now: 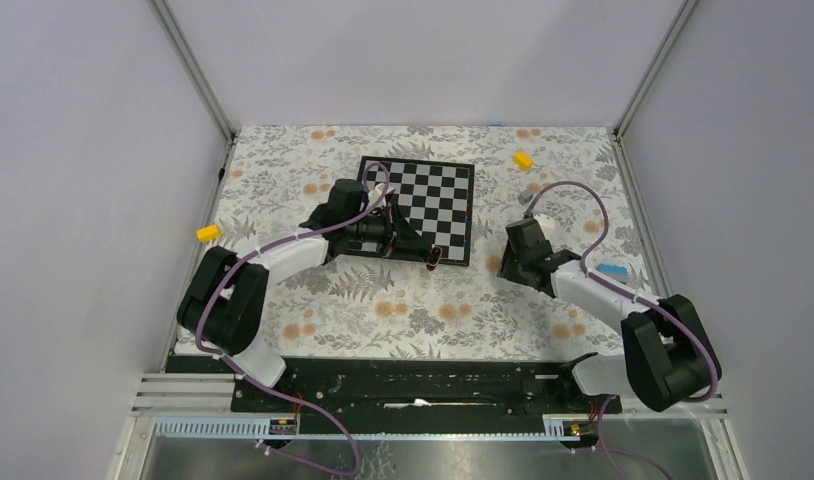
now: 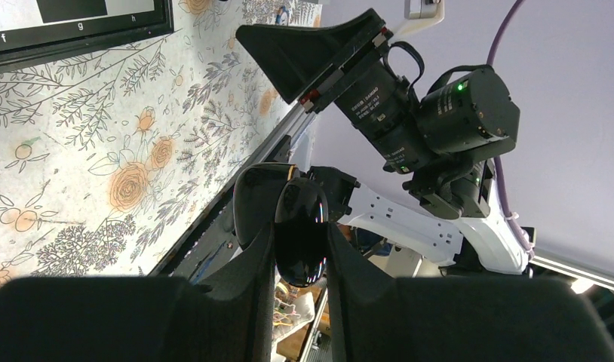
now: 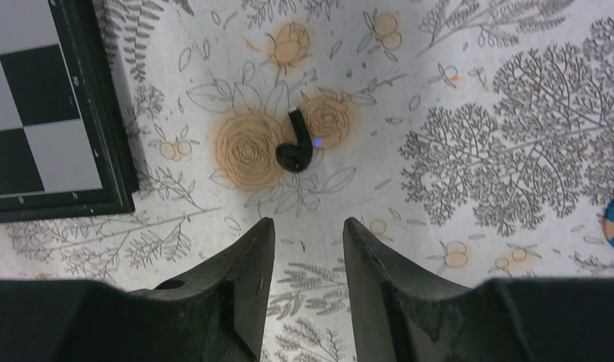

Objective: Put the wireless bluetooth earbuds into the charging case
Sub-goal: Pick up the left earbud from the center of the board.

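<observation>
My left gripper (image 2: 300, 235) is shut on the charging case (image 2: 301, 219), a glossy black pebble pinched between both fingers and held above the table. In the top view this gripper (image 1: 434, 259) hangs over the chessboard's near right corner. One black earbud (image 3: 295, 148) with a tiny blue light lies on the floral cloth, on an orange flower. My right gripper (image 3: 308, 226) is open just short of it, its fingers apart and nothing between them. In the top view the right gripper (image 1: 510, 264) sits right of the board, and the earbud is hidden under it.
The chessboard (image 1: 423, 200) lies at mid table; its black frame (image 3: 112, 136) is close on the left of the earbud. Yellow blocks (image 1: 523, 159) (image 1: 208, 232) sit at the back right and far left. A small grey cube (image 1: 528, 190) and a blue object (image 1: 611, 269) lie near the right arm.
</observation>
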`<state>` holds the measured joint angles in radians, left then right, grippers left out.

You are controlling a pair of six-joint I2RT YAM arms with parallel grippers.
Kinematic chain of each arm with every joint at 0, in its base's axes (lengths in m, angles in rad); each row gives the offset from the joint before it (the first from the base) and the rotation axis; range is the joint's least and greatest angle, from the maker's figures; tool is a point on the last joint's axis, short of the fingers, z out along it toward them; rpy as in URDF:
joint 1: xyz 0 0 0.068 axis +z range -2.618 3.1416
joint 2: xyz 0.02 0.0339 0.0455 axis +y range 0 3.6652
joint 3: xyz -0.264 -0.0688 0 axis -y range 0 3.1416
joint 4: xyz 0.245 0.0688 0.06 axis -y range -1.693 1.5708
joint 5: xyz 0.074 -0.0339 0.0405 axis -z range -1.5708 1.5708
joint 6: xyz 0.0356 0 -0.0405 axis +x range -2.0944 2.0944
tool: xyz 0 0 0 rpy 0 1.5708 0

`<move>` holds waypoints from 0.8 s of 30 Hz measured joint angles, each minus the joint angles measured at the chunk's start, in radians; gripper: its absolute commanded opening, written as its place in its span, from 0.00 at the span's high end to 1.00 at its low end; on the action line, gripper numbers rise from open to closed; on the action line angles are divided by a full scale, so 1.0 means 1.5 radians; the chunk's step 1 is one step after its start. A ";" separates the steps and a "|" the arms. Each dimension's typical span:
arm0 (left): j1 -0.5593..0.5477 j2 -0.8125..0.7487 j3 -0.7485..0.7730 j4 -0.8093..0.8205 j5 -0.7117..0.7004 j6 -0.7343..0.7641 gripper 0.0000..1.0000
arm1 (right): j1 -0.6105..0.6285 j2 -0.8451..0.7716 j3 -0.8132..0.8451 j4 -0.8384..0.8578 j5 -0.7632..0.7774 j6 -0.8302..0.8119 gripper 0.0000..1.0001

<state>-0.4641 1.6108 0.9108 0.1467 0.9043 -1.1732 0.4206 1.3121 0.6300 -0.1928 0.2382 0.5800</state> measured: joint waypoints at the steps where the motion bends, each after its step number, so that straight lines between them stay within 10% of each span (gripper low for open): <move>1: 0.000 0.000 0.000 0.000 0.000 0.000 1.00 | 0.000 0.008 0.004 0.004 0.004 -0.001 0.56; 24: 0.000 0.001 0.014 0.003 0.006 0.002 1.00 | -0.002 0.154 0.085 0.017 0.098 -0.066 0.62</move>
<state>-0.4641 1.6115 0.9318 0.1513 0.9131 -1.1706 0.4179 1.5429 0.7582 -0.1669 0.3851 0.4805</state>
